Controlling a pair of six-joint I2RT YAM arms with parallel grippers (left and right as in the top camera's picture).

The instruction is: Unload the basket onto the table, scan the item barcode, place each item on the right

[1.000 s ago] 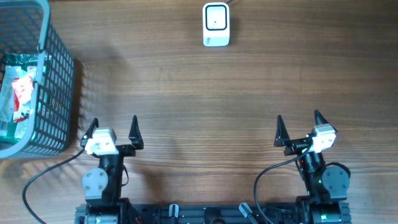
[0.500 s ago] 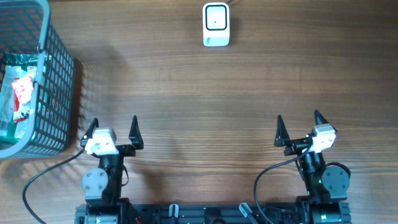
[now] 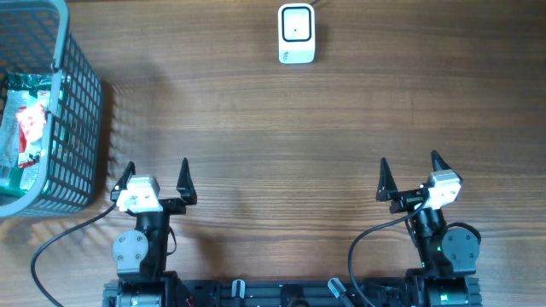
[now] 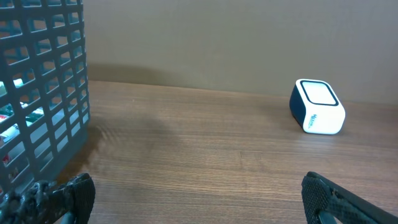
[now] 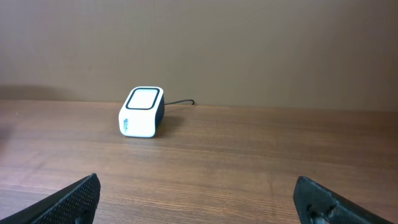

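Note:
A small white and dark barcode scanner (image 3: 296, 33) stands at the far middle of the wooden table, also seen in the left wrist view (image 4: 317, 107) and the right wrist view (image 5: 142, 112). Packaged items (image 3: 23, 128) in green, red and white lie inside a grey mesh basket (image 3: 78, 128) at the far left; no barcode shows. My left gripper (image 3: 155, 178) rests open near the front left, with nothing between its fingers (image 4: 324, 198). At the front right, my right gripper (image 3: 409, 170) is open too and holds nothing.
The basket's wall (image 4: 43, 87) rises close to the left gripper's left side. A thin cable (image 5: 180, 102) runs from the scanner's back. Bare wood lies between the grippers and the scanner.

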